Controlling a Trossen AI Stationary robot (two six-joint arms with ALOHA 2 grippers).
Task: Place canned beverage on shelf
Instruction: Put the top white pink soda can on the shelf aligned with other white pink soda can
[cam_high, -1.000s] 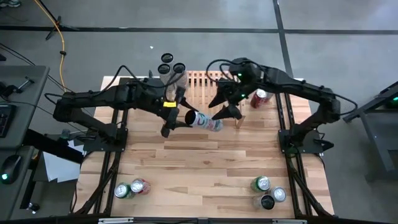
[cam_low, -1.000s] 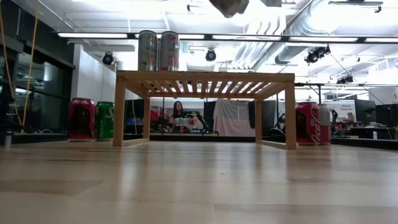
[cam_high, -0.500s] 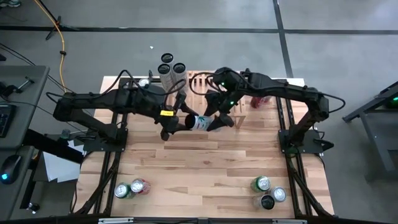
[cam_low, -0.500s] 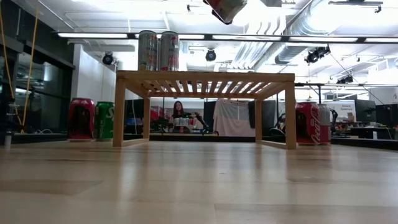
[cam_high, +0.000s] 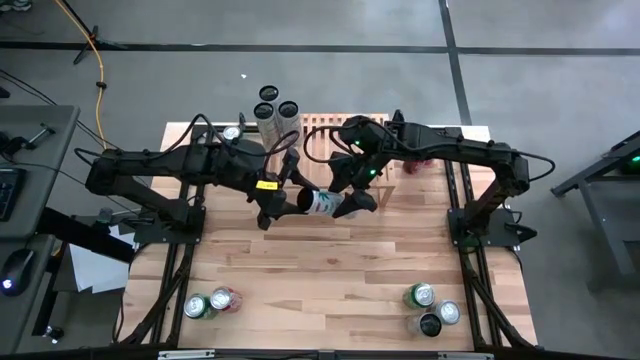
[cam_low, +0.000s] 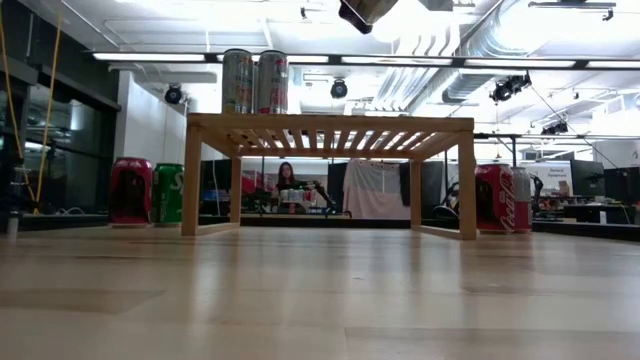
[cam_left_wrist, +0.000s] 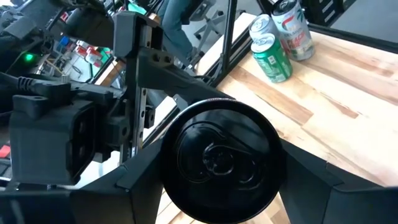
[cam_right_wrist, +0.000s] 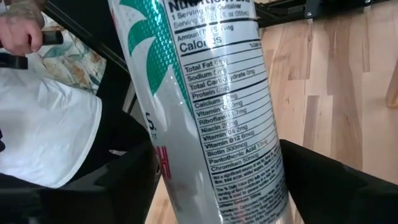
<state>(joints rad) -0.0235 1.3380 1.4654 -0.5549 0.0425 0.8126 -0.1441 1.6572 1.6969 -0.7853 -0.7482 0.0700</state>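
At the near edge of the wooden desk (cam_high: 330, 270), in the high view, a green can and a red-and-white can (cam_high: 211, 302) lie side by side on the left. On the right three more cans (cam_high: 431, 308) stand close together.

Above the middle of the desk a slim white can with teal marks (cam_high: 322, 202) is held in the air, lying on its side, well above the boards. The left end effector (cam_high: 284, 199) is clamped on one end of it; in the left wrist view the dark round end of the can (cam_left_wrist: 217, 163) sits between the two dark fingers (cam_left_wrist: 314, 186). The right end effector (cam_high: 347, 196) is at the other end of the same can. In the right wrist view the can (cam_right_wrist: 208, 118) with its nutrition label fills the space between the fingers (cam_right_wrist: 339, 190), but I cannot tell if they already press on it or are only placed around it.

Farther back is the light-wood shelf (cam_high: 330, 135) with its slatted top. Three slim cans (cam_high: 274, 106) stand upright at its left end; the low view shows two of them (cam_low: 254, 81) on top of the shelf (cam_low: 330, 125). A red can (cam_high: 417, 158) is partly hidden under the right arm, to the right of the shelf. In the low view a red can (cam_low: 131, 190) and a green can (cam_low: 168, 192) stand on the desk on the shelf's left, and red cola cans (cam_low: 497, 198) on its right.
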